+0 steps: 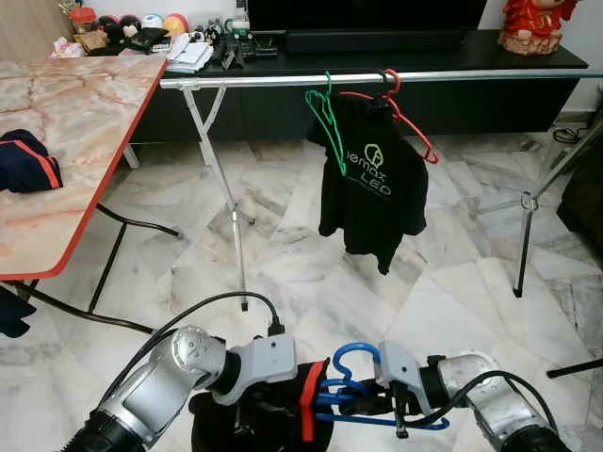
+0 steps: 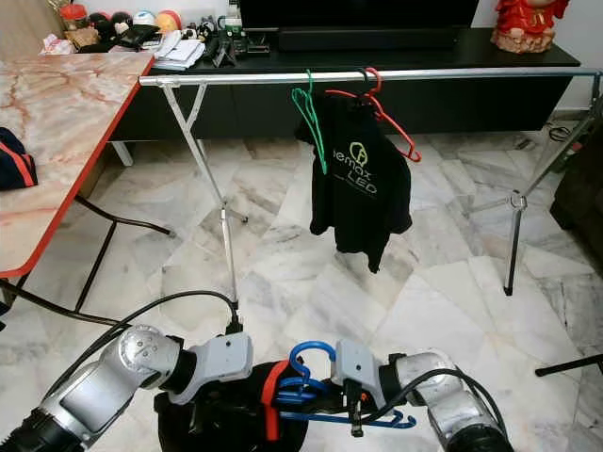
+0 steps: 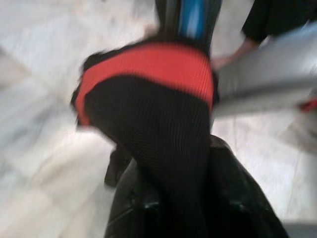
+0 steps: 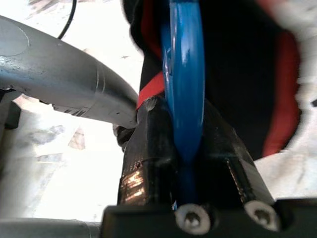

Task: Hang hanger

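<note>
A blue hanger (image 1: 356,356) is low in front of me, its hook up, and my right gripper (image 1: 363,403) is shut on it. In the right wrist view the blue hanger (image 4: 184,89) runs between the black fingers (image 4: 148,144). My left gripper (image 1: 294,407) is shut on a black garment with red trim (image 1: 309,400) that drapes over the hanger. The left wrist view is blurred and shows the red band (image 3: 148,69) of this garment. The silver rail (image 1: 471,75) stands ahead, across the room.
On the rail hang an empty green hanger (image 1: 325,118), an empty red hanger and a black hanger carrying a black printed shirt (image 1: 372,179). A marble-topped table (image 1: 66,122) with a dark garment (image 1: 24,160) stands to the left. A black TV console (image 1: 377,47) is behind the rail.
</note>
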Tool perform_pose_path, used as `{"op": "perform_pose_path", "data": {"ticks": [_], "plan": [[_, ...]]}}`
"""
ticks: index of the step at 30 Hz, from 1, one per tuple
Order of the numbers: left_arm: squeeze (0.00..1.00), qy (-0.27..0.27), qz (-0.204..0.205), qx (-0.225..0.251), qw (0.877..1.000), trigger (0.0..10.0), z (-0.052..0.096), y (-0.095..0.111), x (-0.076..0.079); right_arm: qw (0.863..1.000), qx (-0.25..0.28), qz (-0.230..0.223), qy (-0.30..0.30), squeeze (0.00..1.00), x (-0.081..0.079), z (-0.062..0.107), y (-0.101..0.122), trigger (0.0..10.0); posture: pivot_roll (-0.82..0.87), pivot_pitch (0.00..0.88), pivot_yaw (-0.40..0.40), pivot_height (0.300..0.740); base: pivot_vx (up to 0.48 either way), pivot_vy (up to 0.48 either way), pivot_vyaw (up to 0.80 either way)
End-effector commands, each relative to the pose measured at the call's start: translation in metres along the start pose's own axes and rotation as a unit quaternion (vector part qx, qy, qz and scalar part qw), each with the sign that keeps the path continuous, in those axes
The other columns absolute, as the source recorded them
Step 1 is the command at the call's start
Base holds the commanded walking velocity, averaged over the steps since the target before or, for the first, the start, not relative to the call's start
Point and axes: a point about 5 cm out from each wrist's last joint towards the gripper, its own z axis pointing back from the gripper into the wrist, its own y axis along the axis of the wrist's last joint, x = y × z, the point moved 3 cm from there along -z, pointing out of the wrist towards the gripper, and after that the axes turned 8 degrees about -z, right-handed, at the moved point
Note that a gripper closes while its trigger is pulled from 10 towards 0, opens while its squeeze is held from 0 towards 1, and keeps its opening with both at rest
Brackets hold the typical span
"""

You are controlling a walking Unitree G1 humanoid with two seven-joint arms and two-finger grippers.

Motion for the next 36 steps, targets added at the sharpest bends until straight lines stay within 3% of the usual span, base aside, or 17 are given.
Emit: {"op": "perform_pose_path", "data": {"ticks": [1, 10, 11, 12, 13, 15, 20, 21, 24, 25, 26, 27, 33, 36], "plan": [[1.00, -0.027, -0.019, 0.032, 0.999, 10.0, -0.003, 0.013, 0.007, 1.000, 0.003, -0.002, -0.015, 0.00, 0.002, 0.000, -0.001, 0.0, -0.02, 0.127, 0.003, 0.740, 0.000, 0.000, 0.00], [1.00, -0.010, -0.011, 0.036, 0.999, 10.0, 0.000, 0.012, 0.003, 1.000, 0.010, 0.001, -0.029, 0.00, 0.005, 0.001, 0.001, 0.0, -0.02, 0.129, 0.005, 0.740, 0.000, 0.000, 0.00], [1.00, 0.007, 0.000, 0.042, 0.999, 3.6, -0.001, 0.010, 0.000, 0.999, 0.014, 0.001, -0.034, 0.00, 0.007, 0.001, 0.003, 0.0, -0.02, 0.131, 0.005, 0.740, 0.000, 0.000, 0.00], [1.00, 0.013, 0.007, 0.049, 0.999, 0.0, -0.001, 0.011, -0.001, 0.999, 0.014, 0.001, -0.035, 0.00, 0.007, 0.002, 0.003, 0.0, -0.02, 0.131, 0.005, 0.740, 0.000, 0.000, 0.00], [1.00, 0.013, 0.007, 0.049, 0.999, 0.0, -0.001, 0.011, -0.001, 0.999, 0.014, 0.001, -0.035, 0.00, 0.007, 0.002, 0.003, 0.0, -0.02, 0.131, 0.005, 0.740, 0.000, 0.000, 0.00], [0.72, 0.022, 0.028, 0.069, 0.997, 0.0, -0.002, 0.012, -0.001, 0.999, 0.014, 0.000, -0.037, 0.00, 0.007, 0.003, 0.001, 0.0, -0.02, 0.133, 0.002, 0.740, 0.000, 0.000, 0.00], [0.70, 0.044, 0.056, 0.101, 0.992, 0.0, -0.002, 0.014, -0.003, 0.999, 0.016, -0.003, -0.040, 0.00, 0.007, 0.004, 0.000, 0.0, -0.02, 0.135, 0.000, 0.740, 0.000, 0.000, 0.00], [0.32, 0.049, 0.075, 0.122, 0.988, 0.0, -0.002, 0.015, -0.004, 0.999, 0.018, -0.004, -0.040, 0.00, 0.006, 0.003, 0.000, 0.0, -0.03, 0.137, -0.003, 0.740, 0.000, 0.000, 0.00], [0.32, 0.051, 0.102, 0.152, 0.982, 0.0, 0.000, 0.016, -0.004, 0.999, 0.021, -0.007, -0.038, 0.00, 0.005, 0.002, -0.001, 0.0, -0.02, 0.137, -0.006, 0.740, 0.000, 0.000, 0.00], [0.17, 0.053, 0.111, 0.159, 0.980, 0.0, 0.002, 0.015, -0.004, 0.999, 0.022, -0.008, -0.037, 0.00, 0.004, 0.002, -0.001, 0.0, -0.03, 0.139, -0.007, 0.740, 0.000, 0.000, 0.00], [0.17, 0.054, 0.116, 0.164, 0.978, 0.0, 0.003, 0.014, -0.004, 0.999, 0.022, -0.008, -0.037, 0.00, 0.004, 0.002, -0.001, 0.0, -0.03, 0.139, -0.007, 0.740, 0.000, 0.000, 0.00], [0.00, 0.055, 0.121, 0.166, 0.977, 0.0, 0.003, 0.013, -0.004, 0.999, 0.022, -0.008, -0.037, 0.00, 0.004, 0.002, -0.001, 0.0, -0.03, 0.140, -0.009, 0.740, 0.000, 0.000, 0.00], [0.00, 0.069, 0.150, 0.183, 0.969, 0.0, 0.002, 0.007, -0.004, 0.999, 0.024, -0.010, -0.039, 0.00, 0.004, 0.002, -0.002, 0.0, -0.03, 0.142, -0.016, 0.740, 0.000, 0.000, 0.00], [0.00, 0.074, 0.174, 0.211, 0.959, 0.0, -0.001, 0.010, -0.003, 0.999, 0.025, -0.011, -0.039, 0.00, 0.005, 0.003, -0.002, 0.0, -0.03, 0.142, -0.021, 0.740, 0.000, 0.000, 0.00]]}}
